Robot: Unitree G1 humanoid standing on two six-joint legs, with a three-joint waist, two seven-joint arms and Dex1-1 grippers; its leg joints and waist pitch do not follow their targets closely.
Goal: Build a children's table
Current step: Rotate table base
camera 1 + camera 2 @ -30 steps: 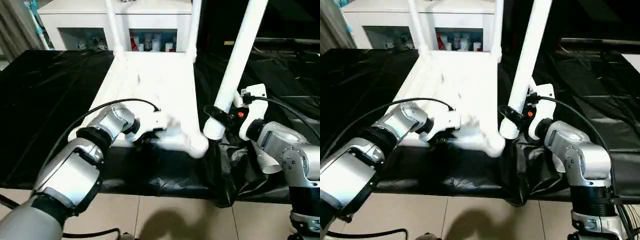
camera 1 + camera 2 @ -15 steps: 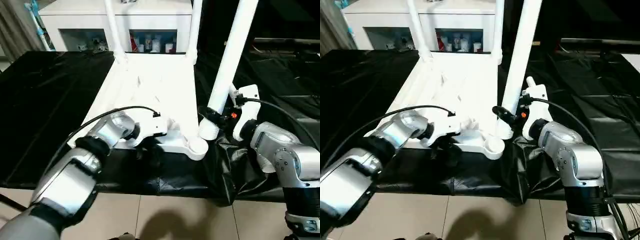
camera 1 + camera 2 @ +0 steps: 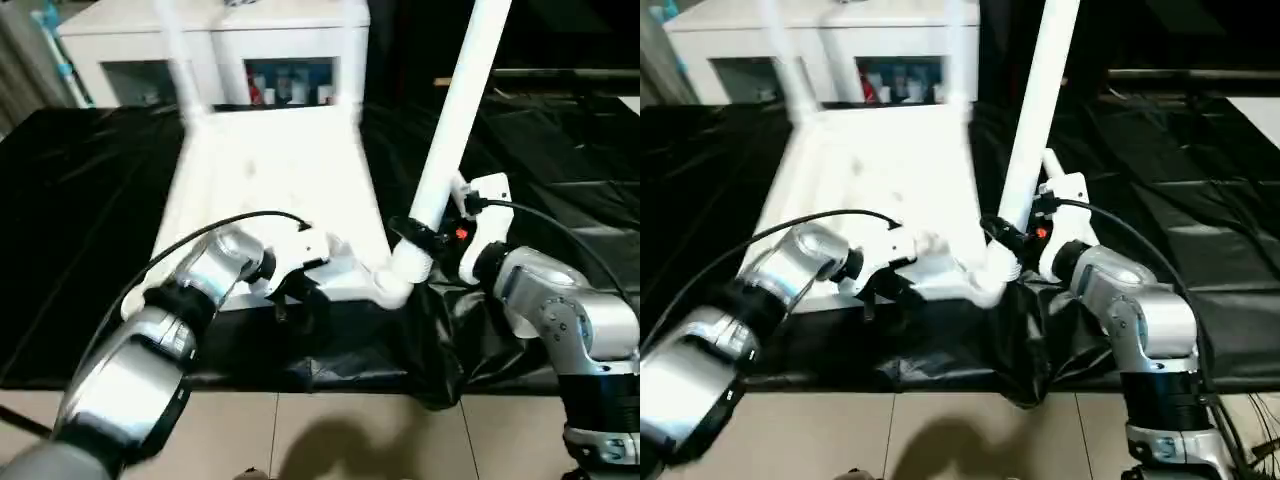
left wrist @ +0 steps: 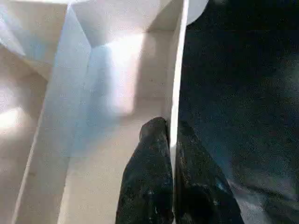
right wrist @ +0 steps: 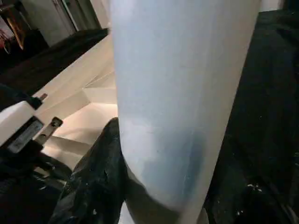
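My left gripper [image 4: 170,140] pinches the tabletop [image 3: 270,170] near rim; right gripper [image 3: 412,235] clasps a leg [image 3: 455,115] low, over the near-right socket. Two far legs stand seated; this one isn't home, and I judge a fourth remains

Both eye views look down from the head over the tabletop [image 3: 270,170]; each wrist view sits close along its own fingers.

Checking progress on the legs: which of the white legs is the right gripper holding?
The near leg at the tabletop's front right corner, clamped low down by the right gripper. The two far legs stand ungripped by the cabinet.
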